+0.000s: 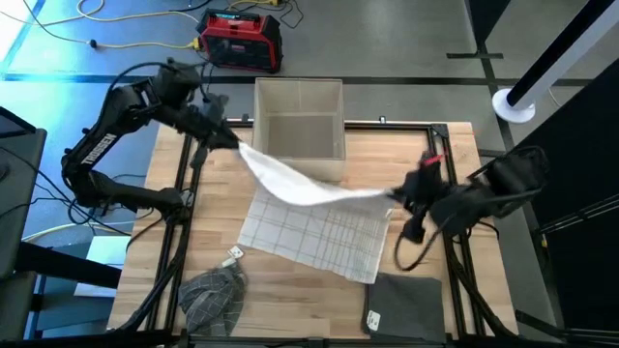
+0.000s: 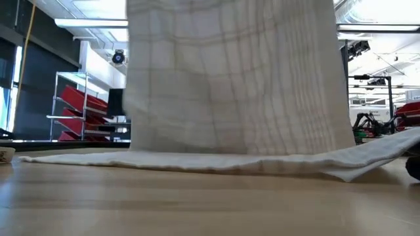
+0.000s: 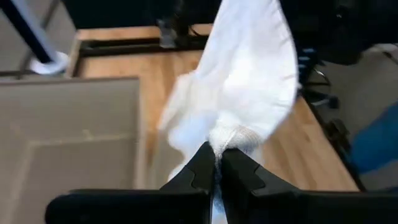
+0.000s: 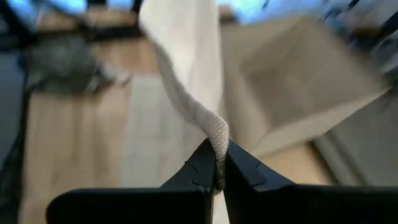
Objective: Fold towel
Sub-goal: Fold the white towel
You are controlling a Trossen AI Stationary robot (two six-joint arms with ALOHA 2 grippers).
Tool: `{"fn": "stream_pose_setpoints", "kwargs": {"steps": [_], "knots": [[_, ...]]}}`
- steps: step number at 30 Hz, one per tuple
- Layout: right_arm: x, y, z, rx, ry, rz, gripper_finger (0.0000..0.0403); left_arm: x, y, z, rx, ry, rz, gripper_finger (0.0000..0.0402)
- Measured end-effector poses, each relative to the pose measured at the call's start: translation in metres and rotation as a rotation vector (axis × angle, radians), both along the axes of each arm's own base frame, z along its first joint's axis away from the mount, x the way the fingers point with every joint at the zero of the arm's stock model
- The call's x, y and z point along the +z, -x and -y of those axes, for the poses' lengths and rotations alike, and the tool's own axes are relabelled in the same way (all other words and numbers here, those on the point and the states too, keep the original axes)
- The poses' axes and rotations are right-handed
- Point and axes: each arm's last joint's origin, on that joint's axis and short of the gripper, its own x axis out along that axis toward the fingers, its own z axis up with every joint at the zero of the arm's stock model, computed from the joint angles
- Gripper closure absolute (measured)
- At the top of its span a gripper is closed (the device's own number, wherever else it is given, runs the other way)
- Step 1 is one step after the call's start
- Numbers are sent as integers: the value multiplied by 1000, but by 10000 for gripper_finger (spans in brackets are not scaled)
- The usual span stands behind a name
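A white towel with thin grid lines [image 1: 314,227] is held up along its far edge, which stretches between my two grippers. Its near half lies flat on the wooden table. In the low view the towel [image 2: 236,78] hangs like a curtain, with its lower part spread on the tabletop [image 2: 197,161]. My left gripper [image 1: 232,145] is shut on the towel's far left end, beside the box. My right gripper [image 1: 397,195] is shut on its far right end. My left gripper pinches a bunched corner of the towel [image 3: 235,140] between its two fingers. The fingers slant downward from the table's far left. The cloth fans out beyond the fingertips [image 3: 205,163] and sags toward the other gripper. My right gripper pinches a gathered edge of the towel [image 4: 217,134] between its two fingers. It comes from the table's right and slants down. The cloth runs away from the fingertips [image 4: 239,165] as a narrow twisted band, and its lower part rests on the table.
An open tan box [image 1: 300,116] stands at the table's far edge, just behind the lifted towel. A crumpled grey checked cloth [image 1: 213,292] lies near the front left. A dark grey folded cloth [image 1: 408,302] lies at the front right. A red device [image 1: 242,39] sits on the floor beyond.
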Motion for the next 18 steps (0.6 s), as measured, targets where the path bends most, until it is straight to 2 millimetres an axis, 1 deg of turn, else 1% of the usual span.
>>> {"fn": "stream_pose_setpoints", "kwargs": {"steps": [2,5,9,11,12,14,16,18], "knots": [[-21,-5,-3,-41,-14,-69,401,-12,-5,4,-26,30,-30,399],[-49,-9,-6,-115,-22,-132,401,-42,-13,8,-52,98,-123,399],[-74,-14,-9,-152,-40,-166,401,-88,-27,8,-67,147,-198,399],[-81,-15,-7,-169,-10,-188,401,-103,-35,5,-63,113,-179,399],[-82,-14,-4,-187,32,-195,401,-107,-38,2,-42,58,-165,399],[-81,-13,6,-233,131,-180,401,-106,-45,-7,29,-109,-122,399],[-73,-12,16,-231,228,-110,401,-94,-51,-16,104,-256,-26,399],[-58,-7,28,-253,300,-41,401,-72,-51,-21,155,-339,92,399]]}}
